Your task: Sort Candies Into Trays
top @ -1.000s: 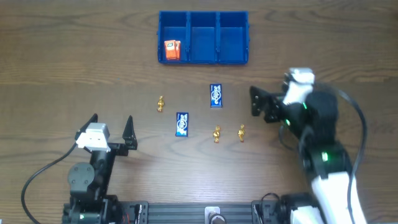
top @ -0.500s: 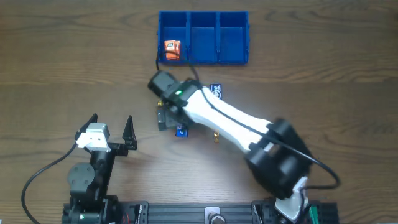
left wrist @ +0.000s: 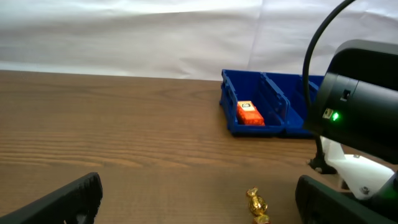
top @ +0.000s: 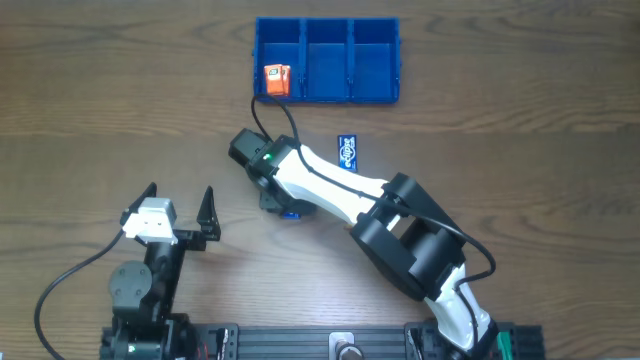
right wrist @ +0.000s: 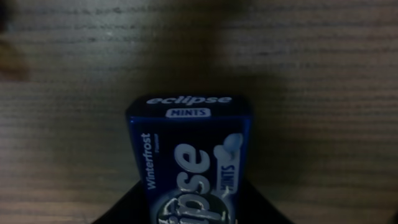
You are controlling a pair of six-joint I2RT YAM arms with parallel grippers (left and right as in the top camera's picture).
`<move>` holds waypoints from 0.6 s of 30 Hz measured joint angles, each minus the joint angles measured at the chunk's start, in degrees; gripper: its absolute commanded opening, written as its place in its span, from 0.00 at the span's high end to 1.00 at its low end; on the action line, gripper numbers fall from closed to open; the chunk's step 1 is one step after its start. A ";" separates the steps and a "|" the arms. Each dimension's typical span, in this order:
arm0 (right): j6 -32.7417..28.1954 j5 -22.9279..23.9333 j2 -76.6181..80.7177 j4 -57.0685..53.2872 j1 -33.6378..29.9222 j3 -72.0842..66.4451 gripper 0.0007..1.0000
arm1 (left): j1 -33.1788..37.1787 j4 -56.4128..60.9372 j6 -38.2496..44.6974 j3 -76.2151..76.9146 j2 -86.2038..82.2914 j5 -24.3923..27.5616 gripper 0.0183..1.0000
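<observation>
Swinging in from the right, the right gripper (top: 278, 196) has crossed the middle and now sits low over a blue mint box (right wrist: 189, 163) lying flat on the wooden table (top: 520, 130); whether its jaws grip the box cannot be told. The left gripper (top: 180, 205) hangs near its base, jaws spread wide, a gold candy (left wrist: 257, 205) just ahead. A second mint box (top: 347, 153) lies near the blue tray (top: 327, 22), whose left compartment holds an orange candy (top: 275, 80).
</observation>
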 measured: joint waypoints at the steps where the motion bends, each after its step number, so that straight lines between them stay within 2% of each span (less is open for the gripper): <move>1: -0.15 0.24 0.00 0.00 0.00 0.11 0.79 | 0.00 -0.02 0.00 0.00 0.00 0.00 0.00; 4: -1.09 0.83 0.00 -0.22 0.00 0.11 0.80 | 0.00 0.00 0.02 0.00 0.00 0.00 0.00; 6: -2.62 2.97 -1.07 -4.35 -0.20 0.94 0.82 | 0.00 0.00 0.00 0.00 0.00 0.00 0.00; 9: -7.23 6.08 -3.76 -14.84 -2.58 11.65 0.82 | 0.00 -0.02 0.02 0.00 0.04 0.02 0.00; 12: -12.83 8.70 -6.34 -17.92 -7.67 25.14 0.82 | 0.00 0.02 0.02 0.00 0.00 0.00 0.00; 14: -16.81 10.10 -7.28 -17.18 -12.35 31.30 0.82 | 0.00 0.00 0.00 0.00 0.00 0.02 0.00; 18: -22.73 11.26 -4.24 -7.17 -18.99 33.73 0.82 | 0.00 0.00 0.02 0.00 0.00 0.00 0.00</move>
